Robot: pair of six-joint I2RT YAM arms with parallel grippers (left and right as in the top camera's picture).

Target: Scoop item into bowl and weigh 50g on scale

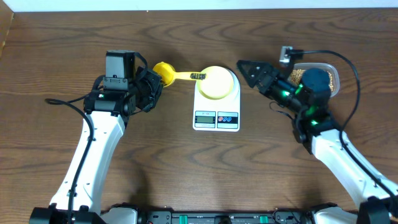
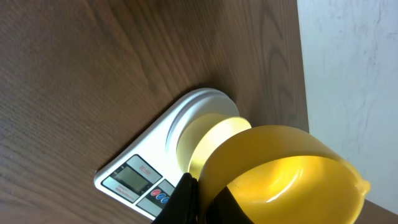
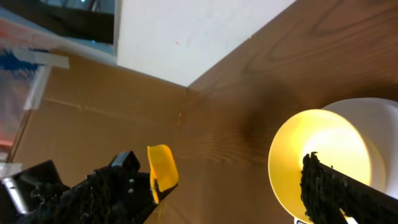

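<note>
Now: left gripper [image 1: 155, 81] clamped on the scoop [image 1: 164, 72], right gripper [image 1: 247, 71] wide beside the bowl [image 1: 217, 84]

Broadly, a dark wooden table [image 1: 62, 37] fills the overhead view. The left arm [image 1: 99, 143] reaches up from the bottom edge on one side and the right arm [image 1: 348, 162] on the other.

The scale [image 1: 216, 107] sits near the middle of the table between the two arms. Its display and three buttons face the near edge.

The clear container [image 1: 333, 67] lies to the right of the scale, partly hidden under the right arm's wrist.

The pale-yellow bowl rests on the scale's platform, at its far end. From the left wrist it shows as a pale disc behind the scoop, and from the right wrist it glows yellow on the white platform.

The yellow scoop is at the left gripper, whose jaws are closed on it near the cup end. The cup lies just left of the scale, and the thin handle runs right so that its dark-marked tip reaches the bowl's left rim. In the left wrist view the cup fills the lower right, with a black finger [image 2: 185, 199] against it.

The right gripper's jaws are spread wide and hold nothing. Its tips are just beside the bowl's right rim, but well above it and not touching it.

The beans [image 1: 298, 74] show as small tan grains in the container, on either side of the wrist.
</note>
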